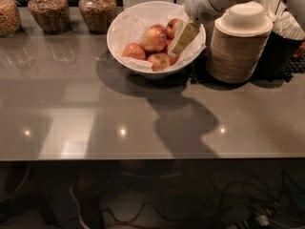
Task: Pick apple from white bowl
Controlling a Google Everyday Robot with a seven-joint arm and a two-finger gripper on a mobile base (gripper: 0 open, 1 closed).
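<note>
Red-yellow apples (155, 38) — at least four counted, smooth and round, piled together — lie in the large round white bowl (119, 30). The bowl is lined with crinkled white paper and stands at the back of the glossy grey countertop (143, 123). The white robot gripper (183, 37), yellowish at its tip, reaches down into the bowl's right side, close against the apples; whether it grips one cannot be told. Just right of the bowl: one stack of ribbed beige disposable bowls (237, 51). Left, along the back edge — three glass jars (45, 14) of brown granular fill.
</note>
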